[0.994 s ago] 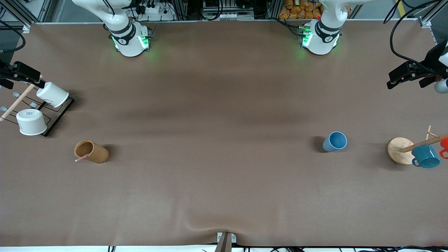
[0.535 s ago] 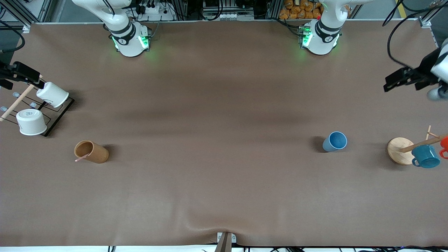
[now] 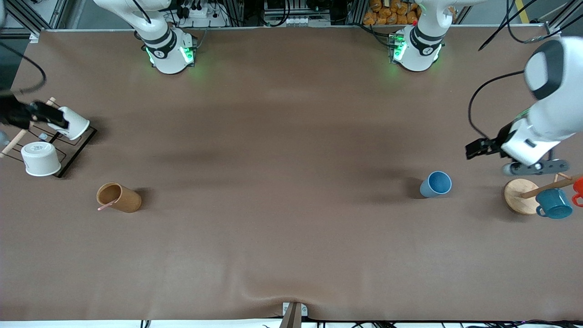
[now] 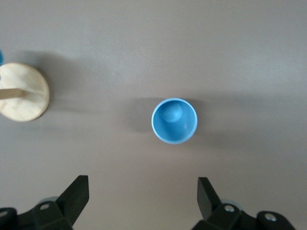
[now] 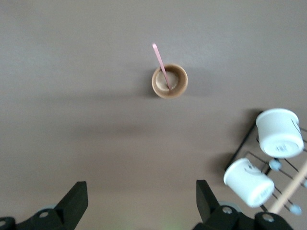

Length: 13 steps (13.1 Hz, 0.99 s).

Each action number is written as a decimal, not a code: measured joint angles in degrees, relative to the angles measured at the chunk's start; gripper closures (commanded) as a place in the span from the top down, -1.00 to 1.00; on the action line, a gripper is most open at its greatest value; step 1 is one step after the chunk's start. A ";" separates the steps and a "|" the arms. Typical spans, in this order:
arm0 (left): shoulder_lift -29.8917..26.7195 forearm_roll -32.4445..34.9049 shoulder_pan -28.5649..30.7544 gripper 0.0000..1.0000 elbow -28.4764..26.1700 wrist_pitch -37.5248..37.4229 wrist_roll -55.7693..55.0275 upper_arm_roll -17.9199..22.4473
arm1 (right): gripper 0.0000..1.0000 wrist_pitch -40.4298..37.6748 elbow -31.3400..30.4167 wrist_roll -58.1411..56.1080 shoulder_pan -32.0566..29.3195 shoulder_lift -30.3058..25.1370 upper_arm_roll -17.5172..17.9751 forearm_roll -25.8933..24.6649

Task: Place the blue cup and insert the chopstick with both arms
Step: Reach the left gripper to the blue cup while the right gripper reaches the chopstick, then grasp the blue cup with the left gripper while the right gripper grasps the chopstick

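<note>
The blue cup (image 3: 436, 184) stands upright on the table toward the left arm's end; the left wrist view looks down into it (image 4: 174, 120). The chopstick (image 3: 105, 206), thin and pink, leans out of a brown cylindrical cup (image 3: 119, 197) toward the right arm's end, and also shows in the right wrist view (image 5: 160, 62). My left gripper (image 3: 477, 149) is open and empty in the air, over the table between the blue cup and the mug stand; its own view shows it too (image 4: 142, 194). My right gripper (image 3: 45, 115) is open and empty over the white-cup rack, as its own view shows (image 5: 142, 196).
A wooden mug stand (image 3: 519, 195) with a teal mug (image 3: 553, 203) and a red mug (image 3: 578, 187) stands at the left arm's end. A black wire rack (image 3: 77, 152) holds two white cups (image 3: 41, 158) at the right arm's end, seen also in the right wrist view (image 5: 279, 132).
My left arm has swung in from the table's end toward the blue cup. My right gripper has shifted slightly over the white-cup rack. The cups and chopstick have not moved.
</note>
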 measured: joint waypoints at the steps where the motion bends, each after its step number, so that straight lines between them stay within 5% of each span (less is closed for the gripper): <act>1: 0.12 0.21 0.04 1.00 -2.65 3.31 0.00 0.02 | 1.00 2.09 0.09 -0.03 0.68 2.22 0.20 -0.03; 5: 2.15 0.34 0.45 1.00 -7.20 10.42 0.02 0.02 | 1.00 6.71 3.31 -2.40 2.79 10.89 0.34 -0.18; 13: 12.00 0.37 0.49 0.29 -7.54 21.80 0.39 -0.01 | 1.00 16.17 5.01 -4.34 2.78 21.83 0.19 -6.79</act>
